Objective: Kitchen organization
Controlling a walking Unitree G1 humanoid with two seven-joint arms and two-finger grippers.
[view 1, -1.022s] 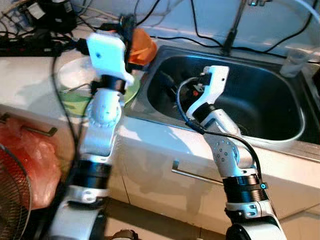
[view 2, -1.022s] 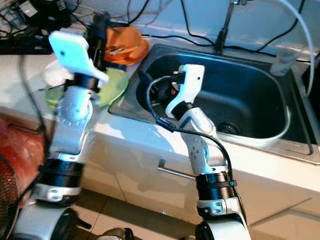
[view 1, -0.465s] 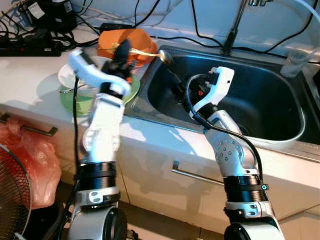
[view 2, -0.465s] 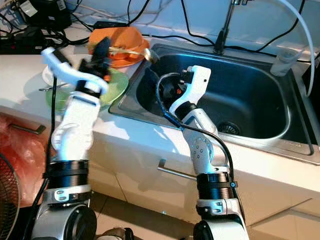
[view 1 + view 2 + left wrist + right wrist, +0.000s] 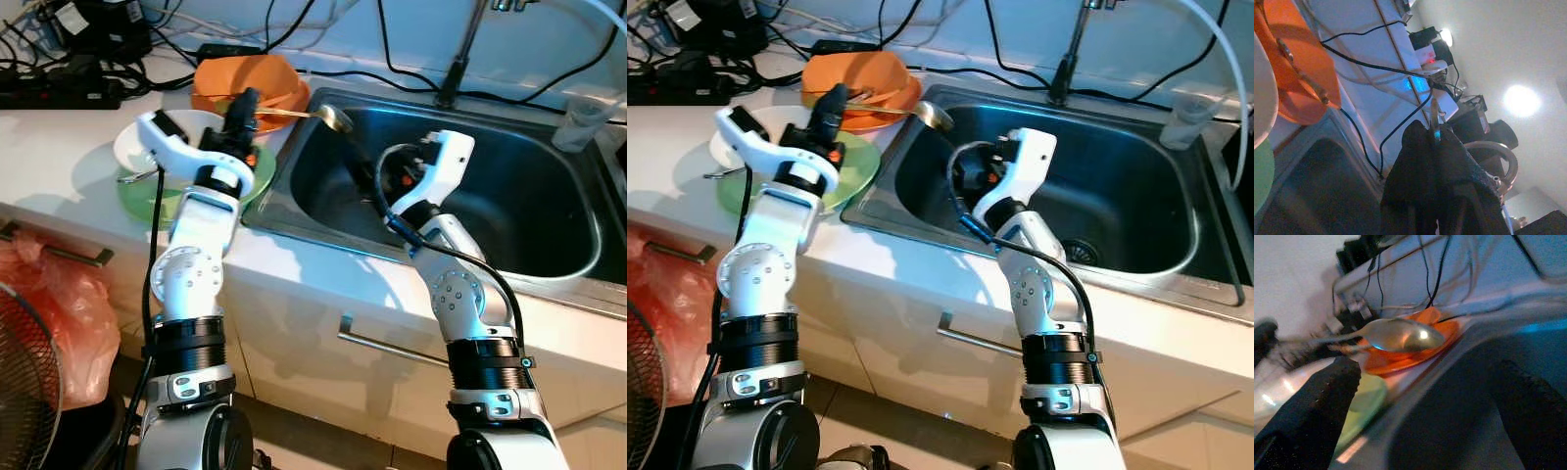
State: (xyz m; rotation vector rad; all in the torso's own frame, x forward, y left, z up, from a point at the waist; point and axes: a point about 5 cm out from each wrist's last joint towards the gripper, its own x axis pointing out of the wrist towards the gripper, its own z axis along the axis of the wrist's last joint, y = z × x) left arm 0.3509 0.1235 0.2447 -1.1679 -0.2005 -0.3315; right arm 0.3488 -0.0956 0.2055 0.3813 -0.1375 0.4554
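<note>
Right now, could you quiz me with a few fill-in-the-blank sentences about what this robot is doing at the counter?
The left claw holds a metal ____ by its handle.
The utensil's bowl hangs over the edge of the steel ____.
Behind the left claw lies a stack of ____ plastic plates.
The right claw, above the basin, has its fingers ____.
Missing words: spoon; sink; orange; open

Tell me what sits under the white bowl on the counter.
The white bowl rests on a round green plate. A thin metal utensil pokes out at the bowl's edge. The left gripper and its arm cover the bowl's right side, so what lies there is hidden.
</note>
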